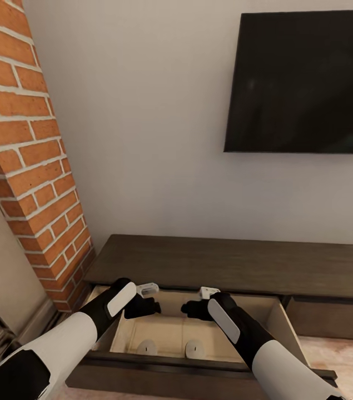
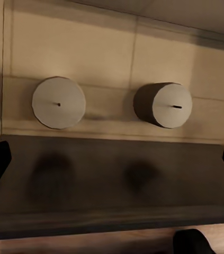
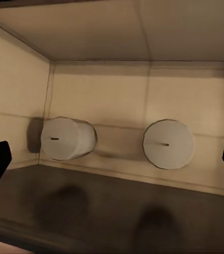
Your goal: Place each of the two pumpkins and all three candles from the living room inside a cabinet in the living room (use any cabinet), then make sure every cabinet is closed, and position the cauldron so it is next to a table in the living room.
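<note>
Hovering over the open drawer of the cabinet (image 1: 243, 264), the left tool (image 1: 153, 305) and right tool (image 1: 190, 309) are both hanging with jaws spread and nothing held. Two pale candles (image 1: 147, 347) (image 1: 194, 348) are standing upright on the beige drawer floor directly below the tools, near the front panel, the left one under the left arm.

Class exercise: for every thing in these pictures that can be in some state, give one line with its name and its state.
cabinet: one drawer pulled open.
open drawer: pale inside, holds two candles.
left candle: upright on the drawer floor.
right candle: upright, apart from the other.
left gripper: open, over the drawer.
right gripper: open, over the drawer.
TV: off, dark.
</note>
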